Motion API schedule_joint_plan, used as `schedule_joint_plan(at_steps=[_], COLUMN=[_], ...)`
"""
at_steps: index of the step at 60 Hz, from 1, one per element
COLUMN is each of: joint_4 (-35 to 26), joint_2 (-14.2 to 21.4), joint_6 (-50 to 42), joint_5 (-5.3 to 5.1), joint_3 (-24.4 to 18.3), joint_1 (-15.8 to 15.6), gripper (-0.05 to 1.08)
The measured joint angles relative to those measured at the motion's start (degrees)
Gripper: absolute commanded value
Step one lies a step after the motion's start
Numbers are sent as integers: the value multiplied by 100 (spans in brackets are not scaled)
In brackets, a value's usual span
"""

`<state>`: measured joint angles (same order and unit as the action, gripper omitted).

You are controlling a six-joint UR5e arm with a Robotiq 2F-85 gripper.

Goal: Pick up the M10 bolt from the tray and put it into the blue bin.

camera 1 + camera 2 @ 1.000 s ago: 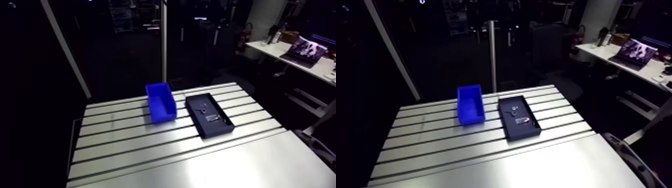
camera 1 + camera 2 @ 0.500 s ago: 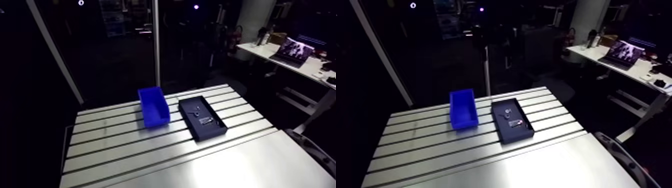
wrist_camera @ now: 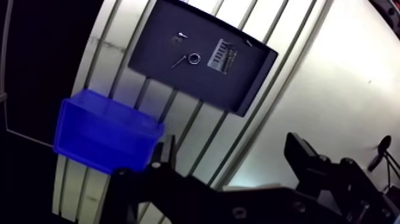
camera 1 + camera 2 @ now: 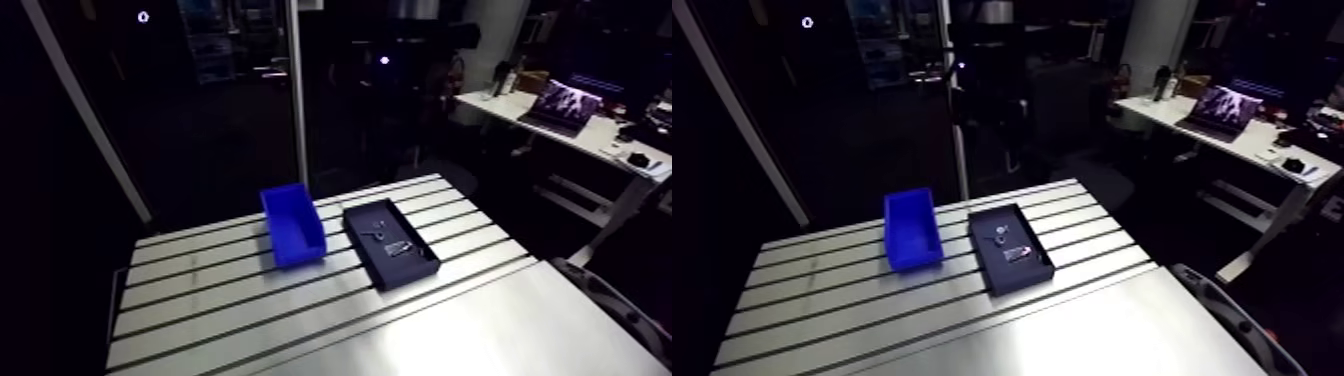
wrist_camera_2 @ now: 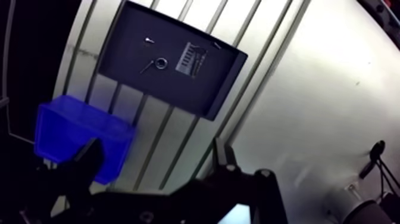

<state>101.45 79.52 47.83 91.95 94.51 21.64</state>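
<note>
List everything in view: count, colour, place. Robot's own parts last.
table: one, silver slotted aluminium, under everything else.
blue bin: one, blue, on the table beside the tray, with a gap between them.
tray: one, black, on the table.
small metal parts: at least three, silvery, loose inside the tray; which one is the M10 bolt cannot be told.
gripper: one, black, fingers apart and holding nothing, above the table, clear of tray and bin.

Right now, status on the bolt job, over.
Gripper open, empty, above the table. Metal parts in black tray, bolt not told apart. Blue bin beside it, nothing in the way.
</note>
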Motion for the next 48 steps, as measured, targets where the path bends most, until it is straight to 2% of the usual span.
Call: schedule_joint_plan(at_steps=[48], joint_4=[1200], joint_2=[-69], joint_6=[-852], joint_5=[8], joint_3=[1079], joint_1=[309], gripper=[2])
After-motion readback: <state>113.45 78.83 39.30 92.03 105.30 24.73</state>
